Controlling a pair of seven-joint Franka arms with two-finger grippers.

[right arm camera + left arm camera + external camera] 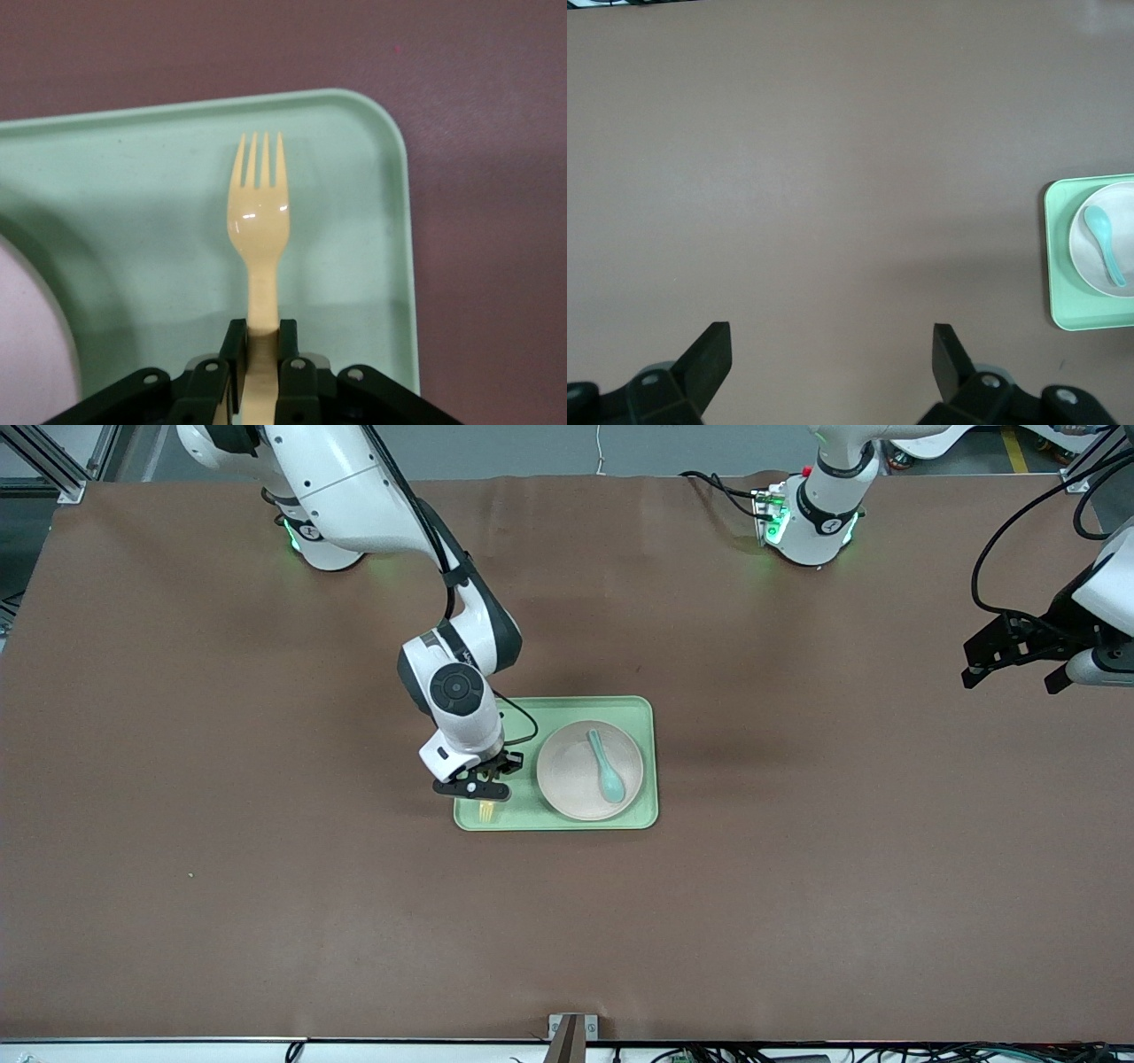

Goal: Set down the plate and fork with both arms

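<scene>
one small pale-yellow plastic fork is clamped by its handle between the fingers of the right gripper, tines pointing away from the wrist. it's held over the rectangular light-green tray, at the tray's end toward the right arm, near the corner closest to the front camera. whether the tines are touching the tray floor can't really be told, but in the right wrist view the fork is seen sitting just above or on the green surface, close to the tray's rounded corner.

the round, shallow, pale beige plastic plate is seen lying in the same tray, filling the half toward the left arm's end. a teal plastic spoon is laid on the plate, handle angled toward the robots' bases. fork and plate are kept apart by a strip of bare tray.

the tray is set roughly mid-table on the brown table cover.

the left gripper is parked up in the air over bare table, well off toward the left arm's end, jaws spread wide with nothing between them. that arm is just waiting. the tray, plate and spoon can be caught at the edge of the left wrist view.
</scene>
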